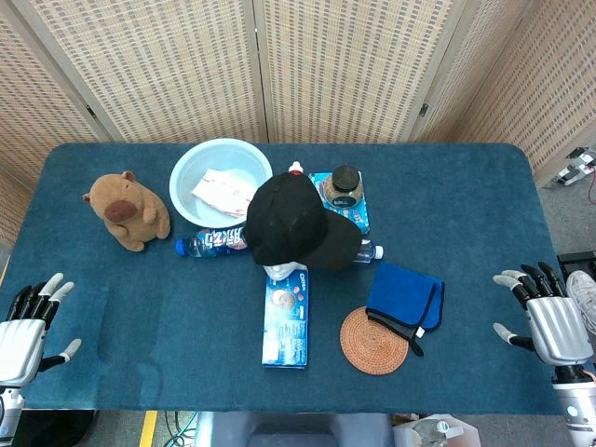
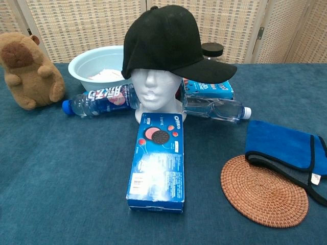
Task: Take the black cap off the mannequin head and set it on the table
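Resting w/ fingers spread, both empty: left hand point(image 1: 20, 328) & right hand point(image 1: 549, 321), black cap point(image 1: 293, 222) untouched.

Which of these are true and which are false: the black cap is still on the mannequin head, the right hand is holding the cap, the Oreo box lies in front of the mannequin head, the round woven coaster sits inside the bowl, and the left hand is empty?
1. The black cap is on the mannequin head. True.
2. The right hand holds the cap. False: it is open at the table's right edge, far from the cap.
3. The Oreo box lies in front of the mannequin head. True.
4. The woven coaster sits inside the bowl. False: it lies on the table beside the blue cloth.
5. The left hand is empty. True.
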Controlling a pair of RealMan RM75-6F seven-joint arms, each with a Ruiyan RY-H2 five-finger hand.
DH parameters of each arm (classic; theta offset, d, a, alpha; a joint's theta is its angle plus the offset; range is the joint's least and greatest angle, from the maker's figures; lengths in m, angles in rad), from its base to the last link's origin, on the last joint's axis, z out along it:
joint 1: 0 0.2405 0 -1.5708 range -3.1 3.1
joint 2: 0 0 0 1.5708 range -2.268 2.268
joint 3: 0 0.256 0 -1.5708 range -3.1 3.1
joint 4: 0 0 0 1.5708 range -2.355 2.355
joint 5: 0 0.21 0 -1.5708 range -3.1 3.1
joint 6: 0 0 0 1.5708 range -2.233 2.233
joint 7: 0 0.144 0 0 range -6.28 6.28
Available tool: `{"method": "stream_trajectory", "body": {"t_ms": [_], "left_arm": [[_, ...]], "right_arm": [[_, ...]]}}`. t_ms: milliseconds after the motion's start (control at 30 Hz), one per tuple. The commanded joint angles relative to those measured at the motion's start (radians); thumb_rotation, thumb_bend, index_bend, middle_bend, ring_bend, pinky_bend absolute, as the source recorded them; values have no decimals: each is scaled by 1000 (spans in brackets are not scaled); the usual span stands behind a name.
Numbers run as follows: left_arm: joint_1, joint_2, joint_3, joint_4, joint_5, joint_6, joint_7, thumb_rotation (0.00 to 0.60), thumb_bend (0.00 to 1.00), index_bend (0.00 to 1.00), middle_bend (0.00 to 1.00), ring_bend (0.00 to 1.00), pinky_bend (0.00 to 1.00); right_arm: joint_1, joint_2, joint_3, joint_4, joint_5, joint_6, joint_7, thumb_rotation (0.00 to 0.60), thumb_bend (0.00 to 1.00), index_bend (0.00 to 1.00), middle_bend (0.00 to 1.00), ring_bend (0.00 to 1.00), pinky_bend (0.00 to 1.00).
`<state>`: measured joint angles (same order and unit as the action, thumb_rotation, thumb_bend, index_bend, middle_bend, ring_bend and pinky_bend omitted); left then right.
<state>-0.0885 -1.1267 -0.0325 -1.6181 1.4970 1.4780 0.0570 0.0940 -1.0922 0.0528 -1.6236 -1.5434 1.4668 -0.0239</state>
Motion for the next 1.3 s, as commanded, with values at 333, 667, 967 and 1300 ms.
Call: {"method": "stream_trajectory", "body": {"t_ms": [333,667,967,1300], "left_arm": [[-6,1,3,-6,1,-11,10,600,191,149,42,11,0],[2,6,7,-10,-1,-4,9,600,192,150,42,11,0],[4,7,10,-11,6,0,8,600,192,150,42,11,0],[7,9,11,-14,6,2,9,600,191,154,42,11,0]], "right_arm": [[97,-69,62,9,-29,-40,-102,600,0,304,272,135,97],[228,-202,139,23,16,-129,-228,600,0,367,289,135,97],[357,-336,190,130,45,-213,-214,600,0,427,317,154,134],[467,-485,230,285,65,-237,-180,600,0,468,332,171,134]]}}
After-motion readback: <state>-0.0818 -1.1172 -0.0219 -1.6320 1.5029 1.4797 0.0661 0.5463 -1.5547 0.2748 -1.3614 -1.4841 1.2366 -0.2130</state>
